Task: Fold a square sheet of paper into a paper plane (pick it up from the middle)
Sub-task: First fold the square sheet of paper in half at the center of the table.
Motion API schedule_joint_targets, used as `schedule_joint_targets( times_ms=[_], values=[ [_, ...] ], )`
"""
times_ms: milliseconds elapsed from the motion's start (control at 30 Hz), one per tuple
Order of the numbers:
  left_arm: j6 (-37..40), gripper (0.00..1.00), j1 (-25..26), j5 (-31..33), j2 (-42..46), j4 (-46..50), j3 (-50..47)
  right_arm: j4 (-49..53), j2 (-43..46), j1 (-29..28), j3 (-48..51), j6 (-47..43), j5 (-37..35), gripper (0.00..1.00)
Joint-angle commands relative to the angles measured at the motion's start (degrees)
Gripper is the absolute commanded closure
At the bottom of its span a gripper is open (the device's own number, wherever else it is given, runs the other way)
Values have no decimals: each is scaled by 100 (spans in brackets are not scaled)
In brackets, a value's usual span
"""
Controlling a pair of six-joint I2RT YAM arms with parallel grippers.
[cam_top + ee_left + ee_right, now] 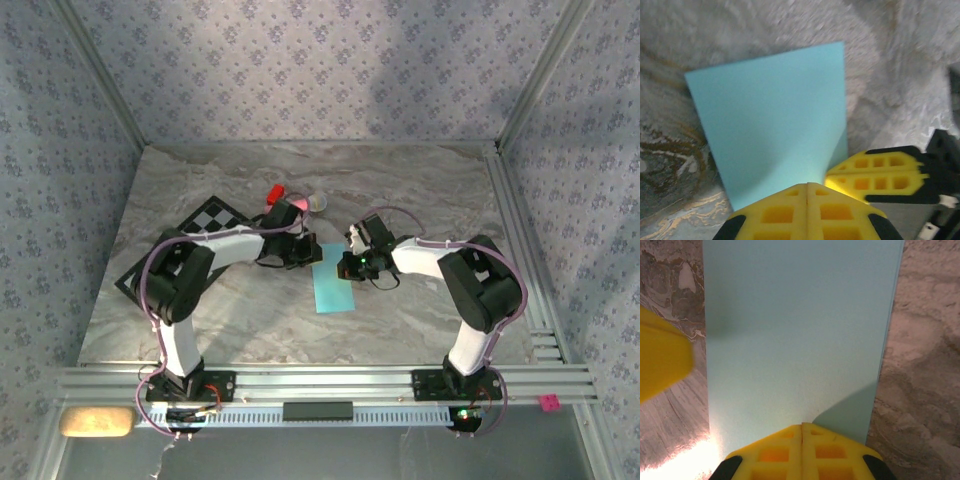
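Note:
The square sheet of paper [333, 285] is light blue and lies folded into a narrow rectangle at the table's centre. My left gripper [305, 252] is at its far left corner and my right gripper [350, 262] at its far right edge. In the left wrist view the sheet [770, 115] lies flat below my shut left gripper [807, 184], with a shadow showing on the paper. The right gripper's yellow fingers [875, 175] sit close by. In the right wrist view the paper [800, 330] runs into the shut right gripper [801, 425]. The paper plane is not formed.
A black-and-white checkered mat [215, 218] lies at the back left, partly under my left arm. A pink and red stick toy [285, 198] and a small pale object [320, 202] sit behind the grippers. Aluminium rails [525, 250] border the right side.

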State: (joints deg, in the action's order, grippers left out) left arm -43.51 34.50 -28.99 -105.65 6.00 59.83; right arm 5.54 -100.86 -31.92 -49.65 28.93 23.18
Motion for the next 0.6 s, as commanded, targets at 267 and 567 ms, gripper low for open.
schedule_joint_targets(
  times_ms=[267,567],
  values=[
    [617,93,-52,137,-387,-371,-688,1406,-476,-60,432,86,-817,100],
    [517,89,-200,-217,134,-424,-730,1430,-474,-73,417,87,-825,100]
  ],
)
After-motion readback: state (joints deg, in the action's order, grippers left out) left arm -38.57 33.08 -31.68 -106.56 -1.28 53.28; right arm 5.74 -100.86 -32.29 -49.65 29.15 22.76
